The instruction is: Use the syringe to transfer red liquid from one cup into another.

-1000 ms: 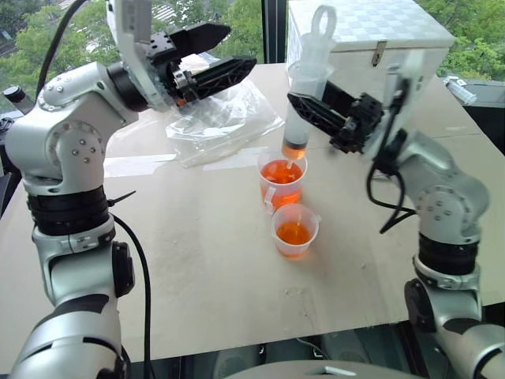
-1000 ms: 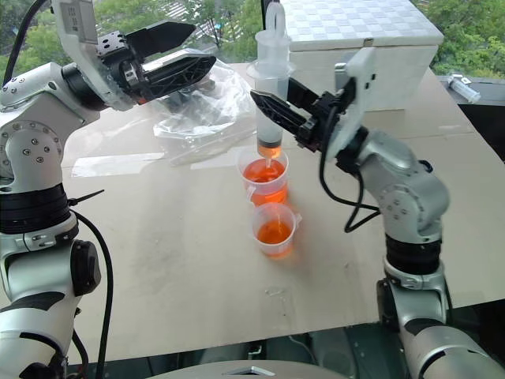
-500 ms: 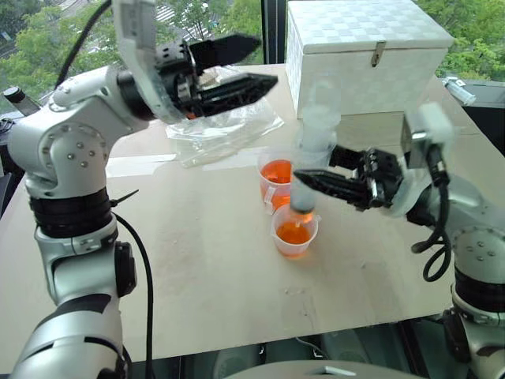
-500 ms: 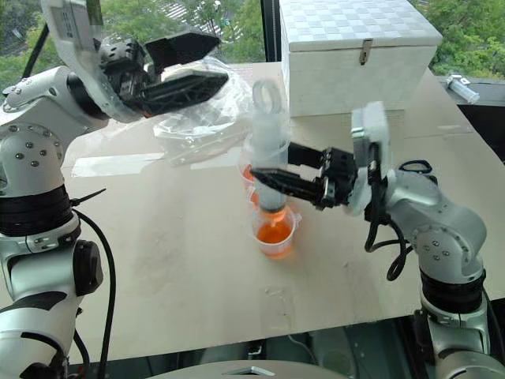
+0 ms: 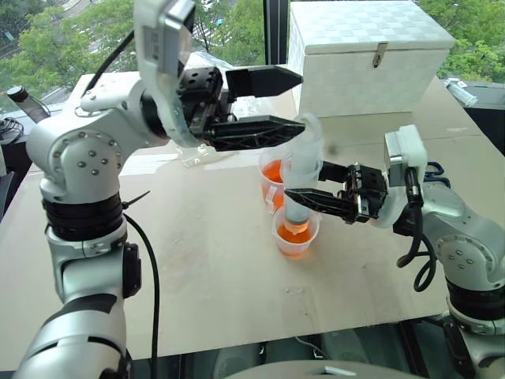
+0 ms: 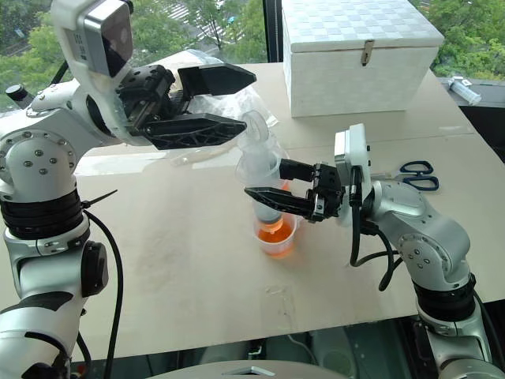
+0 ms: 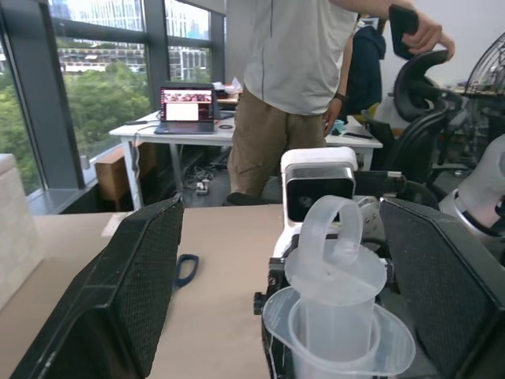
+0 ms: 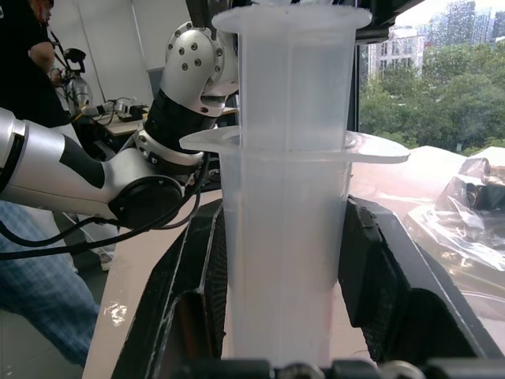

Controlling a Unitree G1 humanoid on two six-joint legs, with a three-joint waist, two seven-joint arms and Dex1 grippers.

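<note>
The syringe [image 5: 303, 175] stands upright with its tip in the shorter cup [image 5: 296, 234], which holds red liquid [image 5: 295, 237]. My right gripper [image 5: 301, 200] is shut on the syringe's barrel [image 8: 284, 229], just above that cup. Right behind it stands the taller cup [image 5: 271, 175], partly hidden and also holding red liquid. My left gripper [image 5: 300, 101] is open, its two fingers [image 7: 134, 292] on either side of the plunger's ring [image 7: 335, 237] without touching it.
A white box [image 6: 355, 47] stands at the back of the table, and a crumpled clear plastic bag [image 5: 189, 154] lies behind my left arm. Scissors [image 6: 414, 167] lie on the right. A person [image 7: 292, 79] stands beyond the table.
My right gripper carried the syringe from above the taller cup forward and down into the shorter cup. My left gripper swung right, open, to the plunger's top.
</note>
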